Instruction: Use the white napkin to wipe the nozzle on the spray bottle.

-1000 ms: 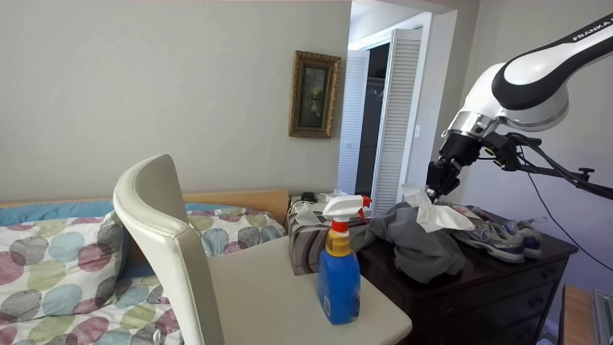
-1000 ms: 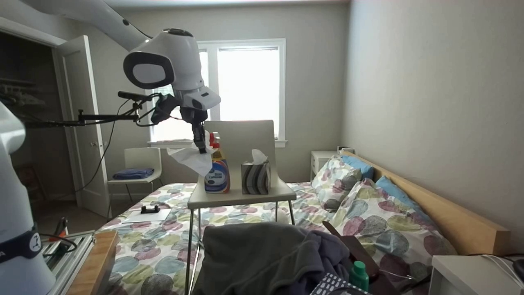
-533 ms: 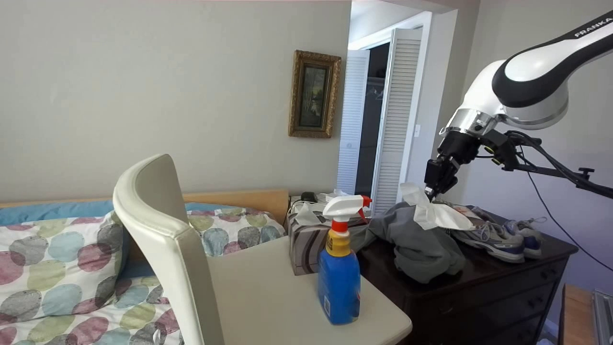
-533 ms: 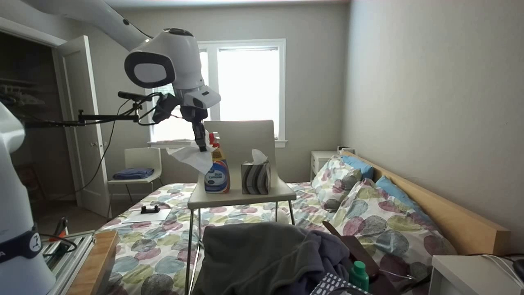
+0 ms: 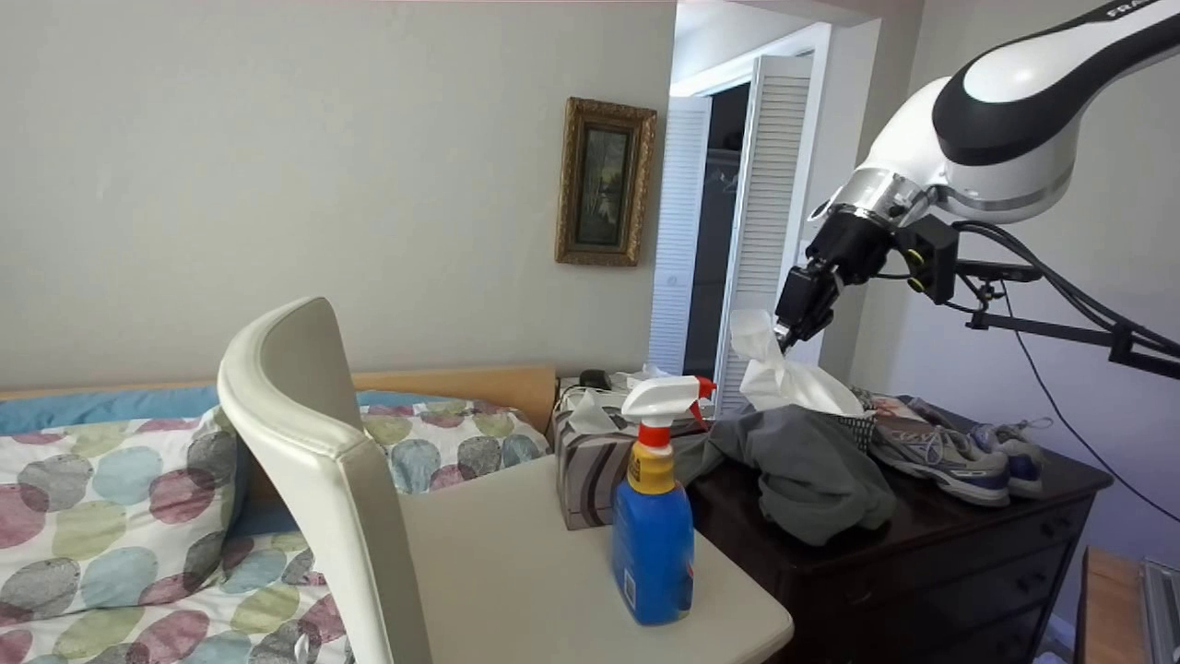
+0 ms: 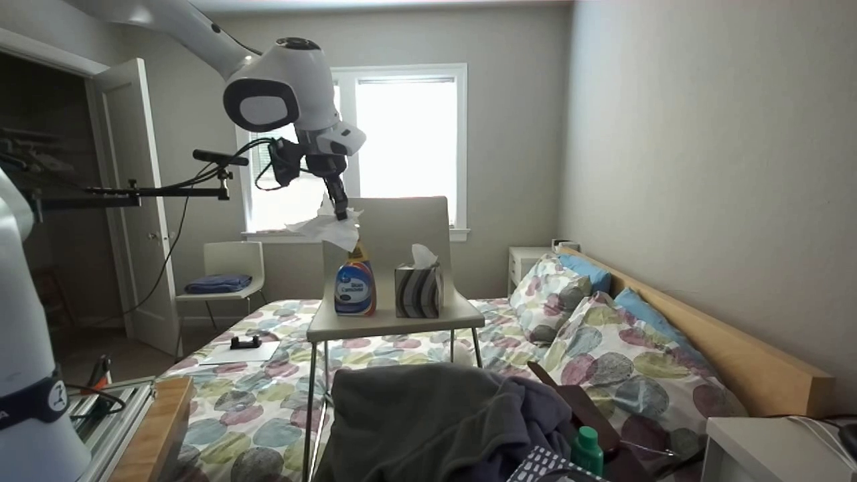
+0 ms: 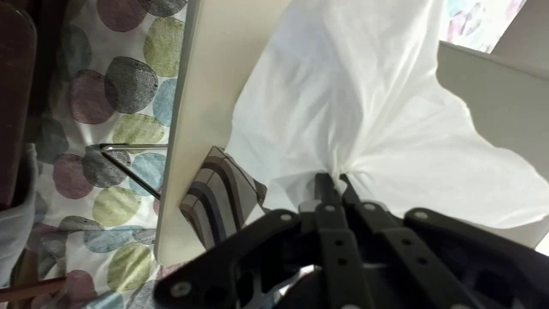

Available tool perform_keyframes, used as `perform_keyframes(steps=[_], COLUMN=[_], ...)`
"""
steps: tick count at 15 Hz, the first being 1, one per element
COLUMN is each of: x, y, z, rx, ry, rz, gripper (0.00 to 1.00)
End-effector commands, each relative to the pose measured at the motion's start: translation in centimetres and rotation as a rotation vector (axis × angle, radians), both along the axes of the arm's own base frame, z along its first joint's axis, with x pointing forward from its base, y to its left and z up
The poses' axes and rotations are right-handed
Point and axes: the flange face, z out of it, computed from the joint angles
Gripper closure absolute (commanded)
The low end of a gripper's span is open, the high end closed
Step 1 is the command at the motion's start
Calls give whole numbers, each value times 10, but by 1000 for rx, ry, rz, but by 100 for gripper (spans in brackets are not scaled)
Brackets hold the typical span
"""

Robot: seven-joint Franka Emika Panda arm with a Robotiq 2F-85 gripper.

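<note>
The white napkin (image 5: pixel 797 385) hangs from my gripper (image 5: pixel 782 337), which is shut on its gathered middle. It also shows in an exterior view (image 6: pixel 329 231) and spreads wide in the wrist view (image 7: pixel 334 98), past the fingertips of the gripper (image 7: pixel 337 176). The blue spray bottle (image 5: pixel 653 553) stands upright on the chair seat. Its white and red nozzle head (image 5: pixel 666 398) faces right in that view, apart from the napkin. In an exterior view the bottle (image 6: pixel 355 289) shows below the napkin, which hides its nozzle. In the wrist view the bottle is hidden.
A striped tissue box (image 5: pixel 595 470) stands beside the bottle on the cream chair (image 5: pixel 507 553), whose tall backrest (image 6: pixel 402 231) rises behind both in an exterior view. A dark dresser (image 5: pixel 876 590) bears a grey garment (image 5: pixel 802 470) and shoes (image 5: pixel 959 461).
My gripper and the napkin have risen and shifted left in an exterior view that shows the nozzle. The napkin now covers the red nozzle part in an exterior view. Bottle and box have not moved.
</note>
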Motion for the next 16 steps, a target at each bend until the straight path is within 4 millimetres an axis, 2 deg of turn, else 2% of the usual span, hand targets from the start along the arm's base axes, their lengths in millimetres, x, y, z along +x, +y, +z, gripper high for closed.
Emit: perform_keyframes(steps=[1, 9, 16], x=[23, 43, 52], y=[27, 64, 74], z=[-7, -25, -32], rx=[34, 86, 89], ry=[-21, 18, -13], rz=[62, 139, 162], gripper=[99, 99, 99])
